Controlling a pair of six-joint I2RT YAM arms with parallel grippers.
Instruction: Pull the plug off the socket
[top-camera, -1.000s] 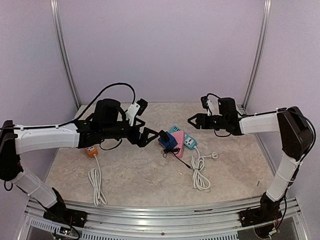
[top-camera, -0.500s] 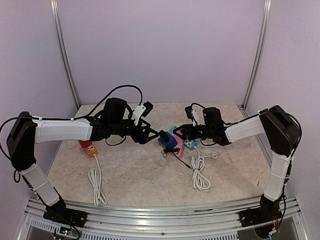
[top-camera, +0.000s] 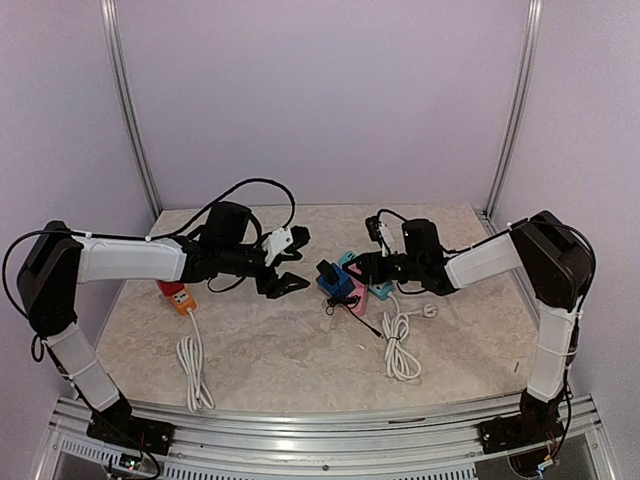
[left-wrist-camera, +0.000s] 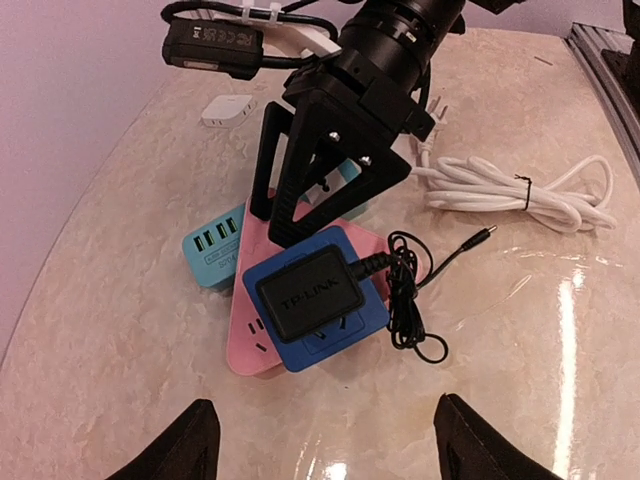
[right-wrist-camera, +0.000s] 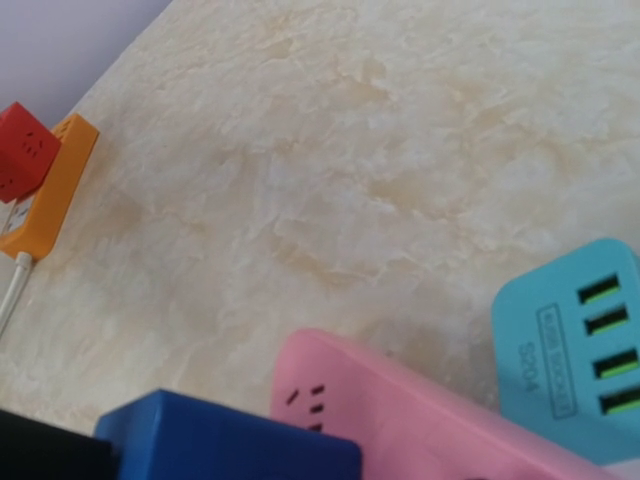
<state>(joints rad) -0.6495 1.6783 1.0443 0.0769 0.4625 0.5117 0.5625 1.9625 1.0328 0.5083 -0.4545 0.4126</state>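
A black plug (left-wrist-camera: 308, 295) marked TP-LINK sits in a blue cube socket (left-wrist-camera: 345, 345), which rests on a pink socket strip (left-wrist-camera: 250, 345). Its thin black cord (left-wrist-camera: 410, 300) lies coiled beside it. My left gripper (left-wrist-camera: 325, 410) is open, a short way back from the plug, with nothing between its fingers. In the top view the left gripper (top-camera: 300, 272) is left of the plug (top-camera: 328, 270). My right gripper (left-wrist-camera: 275, 225) comes from the far side, its fingers part open over the pink strip's far end. Its own fingers are hidden in the right wrist view, where the pink strip (right-wrist-camera: 420, 410) fills the bottom.
A teal USB strip (left-wrist-camera: 212, 250) lies against the pink one. A bundled white cable (left-wrist-camera: 520, 195) lies to the right. An orange strip (top-camera: 182, 300) with a red cube (right-wrist-camera: 22, 150) and its white cable (top-camera: 192, 370) lie at the left. A small white adapter (left-wrist-camera: 228, 108) sits far back.
My right gripper came in from the right and settled over the pink strip. My left gripper narrowed its jaws somewhat and came down lower, still to the left of the plug.
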